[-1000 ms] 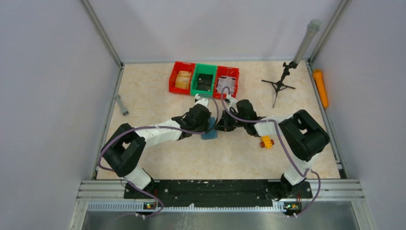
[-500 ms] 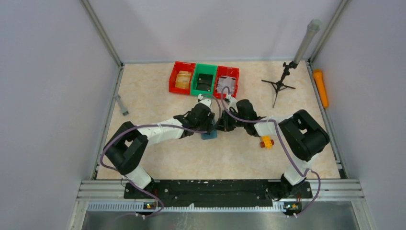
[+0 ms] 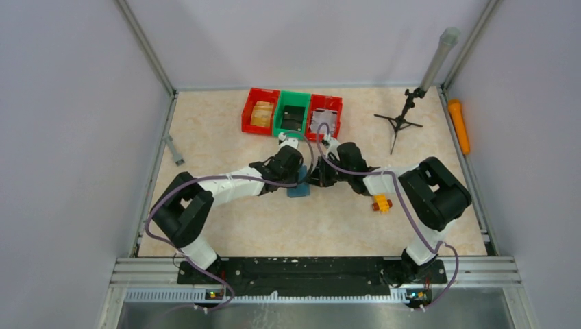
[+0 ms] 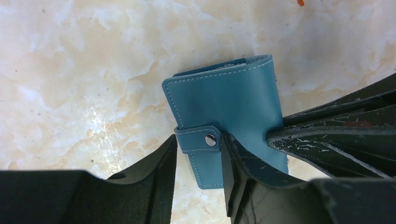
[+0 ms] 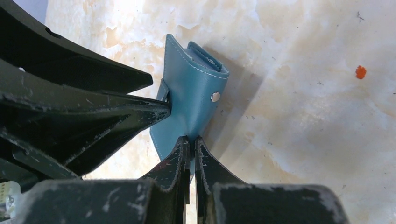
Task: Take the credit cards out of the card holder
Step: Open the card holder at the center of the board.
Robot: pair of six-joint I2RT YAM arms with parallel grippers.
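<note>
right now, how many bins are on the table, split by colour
red bins: 2
green bin: 1
total: 3

Desk (image 3: 226,154): pale marbled top.
Far side: red, green, red bins (image 3: 276,122) in a row.
Middle: card holder (image 3: 299,191), yellow toy block (image 3: 381,203).
Right: small tripod (image 3: 399,124).

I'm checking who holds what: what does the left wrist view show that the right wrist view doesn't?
Only left wrist: the snap strap, buttoned, between the parted fingers of the left gripper. Only right wrist: the right gripper seen pinching shut on an edge of the card holder. Both: the two grippers at the closed teal card holder, no cards visible.
</note>
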